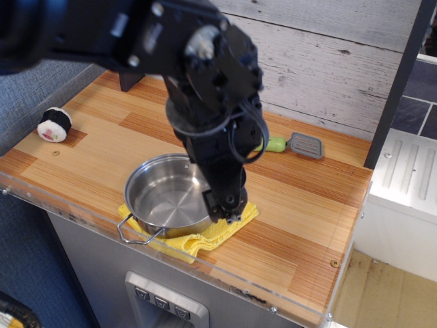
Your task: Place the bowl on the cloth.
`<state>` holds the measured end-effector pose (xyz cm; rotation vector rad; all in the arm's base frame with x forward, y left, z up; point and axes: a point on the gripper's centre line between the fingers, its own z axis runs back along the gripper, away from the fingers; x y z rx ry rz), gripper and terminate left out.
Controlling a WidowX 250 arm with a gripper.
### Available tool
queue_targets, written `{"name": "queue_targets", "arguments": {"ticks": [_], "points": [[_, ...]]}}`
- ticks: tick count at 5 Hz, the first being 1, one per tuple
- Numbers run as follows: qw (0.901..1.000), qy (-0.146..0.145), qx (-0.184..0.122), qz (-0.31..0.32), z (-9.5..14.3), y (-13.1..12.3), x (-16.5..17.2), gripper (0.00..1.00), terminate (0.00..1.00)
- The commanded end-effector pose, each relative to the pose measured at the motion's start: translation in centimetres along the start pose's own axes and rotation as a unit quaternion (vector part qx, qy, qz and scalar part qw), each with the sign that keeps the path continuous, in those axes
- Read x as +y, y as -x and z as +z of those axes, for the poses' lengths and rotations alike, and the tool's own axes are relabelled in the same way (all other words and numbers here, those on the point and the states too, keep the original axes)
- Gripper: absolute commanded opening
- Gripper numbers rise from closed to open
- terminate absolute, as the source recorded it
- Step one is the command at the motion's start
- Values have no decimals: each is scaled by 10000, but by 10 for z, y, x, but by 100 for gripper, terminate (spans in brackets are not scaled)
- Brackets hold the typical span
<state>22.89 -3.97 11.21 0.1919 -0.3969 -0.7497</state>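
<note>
Bowl point(167, 198) is sitting on the cloth point(222, 229), covering most of it; yellow is showing only at the front and right edges, near the front lip of the surface point(300, 205). One wire handle is sticking out at the front left, over the surface edge. Bowl is looking empty and level, so I'm judging the placing as basically done.

Fingers point(225, 208) are hanging at the bowl's right rim, pointing down. I can't tell if they are open or closed, or whether they are touching the rim — the dark arm is blocking that spot and the tips are blurring together.

For this step I'm thinking: make sure the rim is let go fully, then lift straight up, no sideways drag, or the bowl slides off the cloth toward the front edge. The cloth is bunching a bit at the front, so the bowl could rock.

Farther out: a sushi roll toy point(54, 125) at the far left, a green-handled tool point(297, 144) at the back right, its handle half hidden behind the arm. Bowl's far right side and its other handle are hidden too.
</note>
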Motion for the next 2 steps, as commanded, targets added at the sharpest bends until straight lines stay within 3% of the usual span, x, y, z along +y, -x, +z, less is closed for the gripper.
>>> {"name": "queue_targets", "arguments": {"ticks": [1, 2], "points": [[9998, -101, -140, 26, 9, -1, 5, 100, 0], [9998, -101, -140, 26, 9, -1, 5, 100, 100]]}}
